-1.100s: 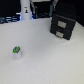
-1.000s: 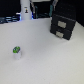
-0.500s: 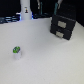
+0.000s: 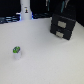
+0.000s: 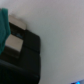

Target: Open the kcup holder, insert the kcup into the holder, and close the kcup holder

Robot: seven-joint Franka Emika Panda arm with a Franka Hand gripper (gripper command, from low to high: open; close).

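Observation:
The kcup holder [image 4: 63,25] is a black box with two stacked drawer fronts and pale handles, at the back on the exterior view's right. Both drawers look shut. The kcup [image 4: 17,51], a small white pod with a green top, stands alone on the white table toward the exterior view's left front. My gripper [image 4: 61,7] is at the exterior view's top edge, above and left of the holder's top, far from the kcup. The wrist view shows the holder [image 5: 25,57] close up with a pale handle [image 5: 15,45]. A blurred teal shape [image 5: 4,27] sits at the frame edge. The jaws do not show clearly.
A tall white bottle-shaped object [image 4: 25,10] with a dark mark stands at the back, on the exterior view's left. The white table [image 4: 45,60] stretches between kcup and holder. The background behind the table is dark.

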